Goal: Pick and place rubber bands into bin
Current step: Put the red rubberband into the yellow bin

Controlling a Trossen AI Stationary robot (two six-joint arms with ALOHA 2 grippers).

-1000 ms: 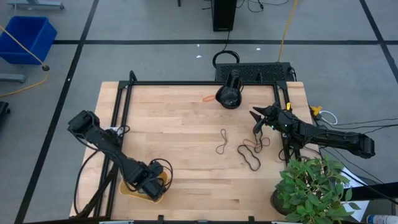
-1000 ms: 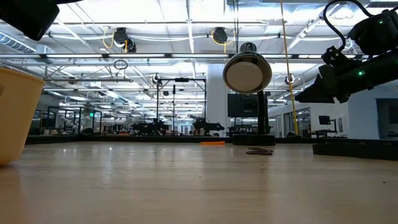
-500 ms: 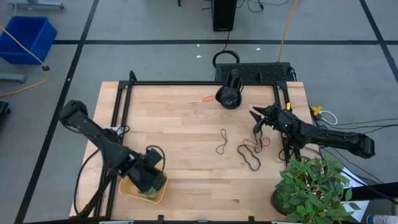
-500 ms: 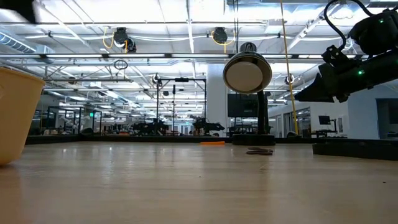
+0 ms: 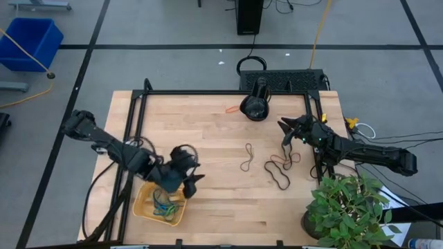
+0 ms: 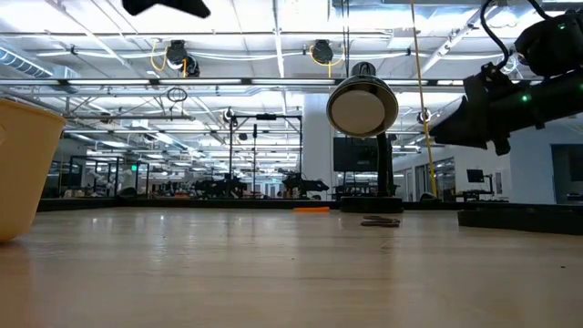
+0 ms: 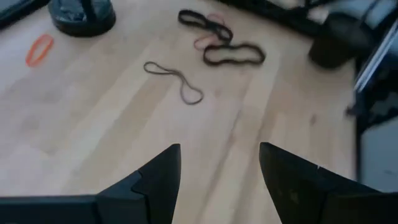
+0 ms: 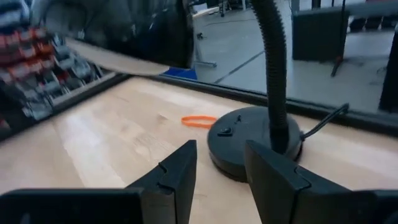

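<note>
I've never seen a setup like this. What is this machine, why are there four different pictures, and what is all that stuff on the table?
It is a robot with two dark arms at a wooden table, each ending in a two-finger hand. One picture looks straight down from above, one looks level across the tabletop, and the other two come from small cameras on each wrist, looking out past that arm's own fingers.

The left hand hovers beside a small yellow bin that already holds some coloured rubber bands. Its fingers are open and hold nothing. The right hand waits near the table's right side, fingers apart, also empty.

More rubber bands lie loose on the wood: a thin brown one, a dark tangle, and an orange one near the base of a black desk lamp. A potted plant stands at the corner.
</note>
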